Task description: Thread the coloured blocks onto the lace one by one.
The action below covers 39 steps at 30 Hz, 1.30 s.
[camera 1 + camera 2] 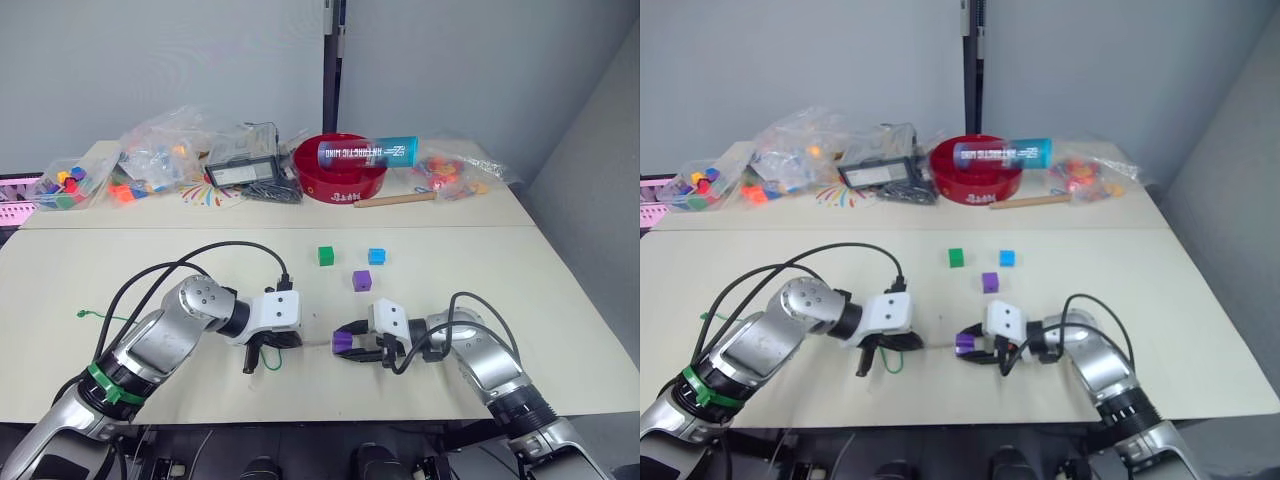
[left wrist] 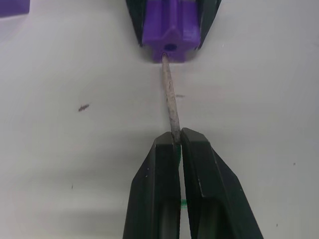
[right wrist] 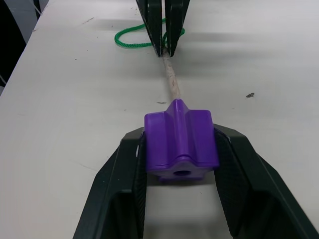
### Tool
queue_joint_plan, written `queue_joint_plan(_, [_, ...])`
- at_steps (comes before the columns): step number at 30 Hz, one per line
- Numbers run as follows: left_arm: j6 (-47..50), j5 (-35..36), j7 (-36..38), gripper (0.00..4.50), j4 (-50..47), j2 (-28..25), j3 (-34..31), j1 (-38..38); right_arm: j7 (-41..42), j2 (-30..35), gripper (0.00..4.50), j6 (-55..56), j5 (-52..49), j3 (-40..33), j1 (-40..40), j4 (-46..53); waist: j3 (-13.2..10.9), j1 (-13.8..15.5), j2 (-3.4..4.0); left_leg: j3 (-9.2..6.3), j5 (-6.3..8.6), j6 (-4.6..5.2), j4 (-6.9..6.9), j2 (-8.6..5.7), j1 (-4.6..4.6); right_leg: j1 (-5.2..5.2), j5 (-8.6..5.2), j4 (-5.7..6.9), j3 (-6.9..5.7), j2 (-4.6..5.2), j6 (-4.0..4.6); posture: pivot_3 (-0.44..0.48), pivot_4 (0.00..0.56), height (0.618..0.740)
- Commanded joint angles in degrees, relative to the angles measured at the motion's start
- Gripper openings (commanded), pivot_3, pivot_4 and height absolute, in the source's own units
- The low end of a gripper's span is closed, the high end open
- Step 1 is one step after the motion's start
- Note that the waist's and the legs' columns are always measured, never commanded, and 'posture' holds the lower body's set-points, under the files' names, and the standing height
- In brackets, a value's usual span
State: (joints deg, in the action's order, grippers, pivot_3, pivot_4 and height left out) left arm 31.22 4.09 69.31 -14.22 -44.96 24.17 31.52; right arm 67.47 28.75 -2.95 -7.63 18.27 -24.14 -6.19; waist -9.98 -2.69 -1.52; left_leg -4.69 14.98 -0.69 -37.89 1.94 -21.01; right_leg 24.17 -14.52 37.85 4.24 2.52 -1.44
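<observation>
The left gripper [image 2: 178, 144] is pinched tight on the lace [image 3: 170, 79], holding its stiff pale tip, which points right into the hole of a purple block [image 3: 181, 141]. That block is clamped between the fingers of the right gripper [image 1: 350, 344], low over the near middle of the table [image 1: 560, 300]. How far the tip has gone into the hole is hidden. On the near side of the left gripper the green cord curls in a small loop on the table; most of its length is hidden under the arm.

Farther back lie a second purple block [image 1: 361, 280], a blue block [image 1: 377, 256] and a dark green block [image 1: 325, 256], all apart. At the far edge a red bowl [image 1: 340, 170] holds a blue tube [image 1: 368, 151] with white lettering too small to read.
</observation>
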Motion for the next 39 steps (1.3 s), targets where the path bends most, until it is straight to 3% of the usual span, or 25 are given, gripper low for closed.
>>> queue_joint_plan(1, [-0.61, -0.25, 0.2, 0.0, -1.1, -0.78, -0.92, 0.12, 1.27, 0.66, 1.38, 0.14, 0.49, 0.97, 1.16, -0.75, 0.0, 0.01, 0.0, 0.0, 0.0, 0.0, 0.0, 0.0, 0.0, 0.0, 0.0, 0.0, 0.0, 0.0, 0.0, 0.0, 0.15, 0.74])
queue_joint_plan(33, [-0.66, -1.81, 0.28, 0.0, 0.31, 3.43, 2.09, 3.29, 1.27, -1.14, 1.38, -0.85, 0.96, 2.57, -0.51, 1.05, 0.0, -0.16, 0.0, 0.0, 0.0, 0.0, 0.0, 0.0, 0.0, 0.0, 0.0, 0.02, 0.0, -0.01, 0.0, 0.0, 0.15, 0.74])
queue_joint_plan(39, [0.27, -1.25, -0.39, 0.0, -0.12, 6.95, 2.76, 4.08, 0.5, -1.8, 1.38, -1.87, 1.08, 2.66, -0.82, 1.43, 0.0, 0.14, 0.0, 0.0, 0.0, 0.0, -0.02, -0.01, -0.01, 0.0, 0.0, 0.01, 0.0, 0.01, 0.0, 0.0, 0.15, 0.74])
